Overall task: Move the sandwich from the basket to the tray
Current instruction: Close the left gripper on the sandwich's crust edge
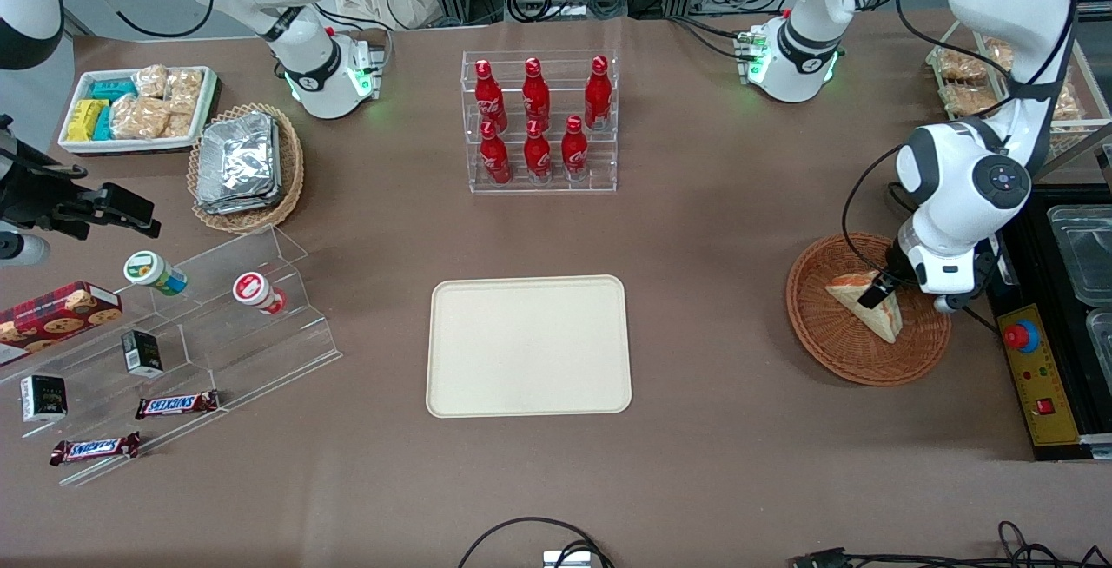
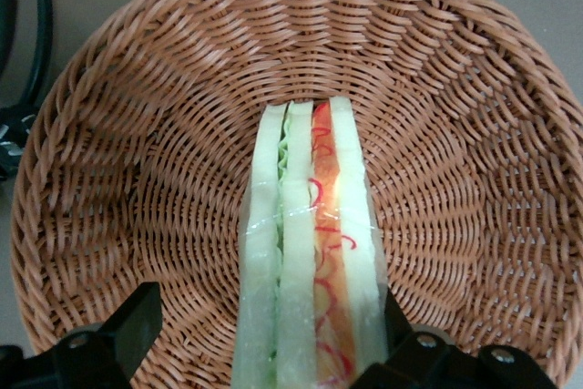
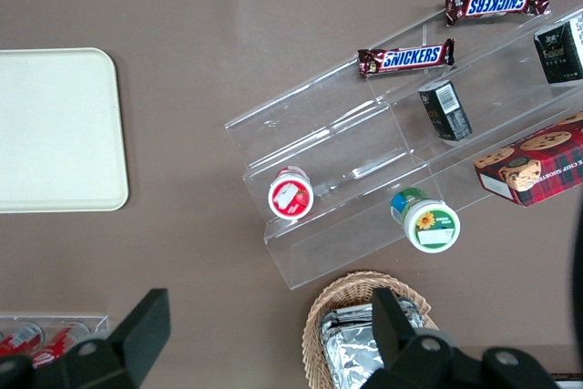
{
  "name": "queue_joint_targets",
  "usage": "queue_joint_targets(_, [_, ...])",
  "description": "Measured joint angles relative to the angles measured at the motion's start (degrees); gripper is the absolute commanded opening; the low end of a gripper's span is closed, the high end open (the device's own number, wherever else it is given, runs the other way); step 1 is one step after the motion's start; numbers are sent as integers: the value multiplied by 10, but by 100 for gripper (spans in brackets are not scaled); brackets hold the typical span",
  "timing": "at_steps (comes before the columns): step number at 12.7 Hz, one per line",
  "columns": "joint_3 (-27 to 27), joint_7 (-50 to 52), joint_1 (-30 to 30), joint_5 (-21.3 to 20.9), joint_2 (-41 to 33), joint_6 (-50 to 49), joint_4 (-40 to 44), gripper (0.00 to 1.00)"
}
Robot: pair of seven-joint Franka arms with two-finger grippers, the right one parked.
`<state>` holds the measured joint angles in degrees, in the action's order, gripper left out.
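We see the end effector (image 1: 876,292) down inside the basket (image 1: 834,338), right at the sandwich (image 1: 869,307). From the wrist camera the sandwich (image 2: 310,261) stands on edge on the wicker floor of the basket (image 2: 137,134), filling layers facing up, and it runs straight into the gap between the two fingers (image 2: 118,334). One finger stands clear of the pale bread with wicker showing between them; the other finger sits close against the bread on its side. So we call the end effector open around the wedge, not yet clamped on it. The basket sits near the worktop edge at the working arm's end. The tray (image 1: 528,346) lies flat at the middle of the worktop, well apart from the basket, toward the front camera from the rack of red bottles (image 1: 539,121).
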<state>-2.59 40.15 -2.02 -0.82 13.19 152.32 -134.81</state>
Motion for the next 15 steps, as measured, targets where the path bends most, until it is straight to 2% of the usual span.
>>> queue_joint_targets(1, [0,1,0,0,1,1,0,80])
queue_joint_targets(3, [0,9,0,0,2,2,0,50])
queue_joint_targets(6, [2,38,12,-1,4,4,0,26])
queue_joint_targets(9, [2,44,18,-6,5,7,1,24])
queue_joint_targets(12, [5,40,19,-65,4,-3,4,24])
queue_joint_targets(15, [13,-12,27,-81,-10,-70,30,24])
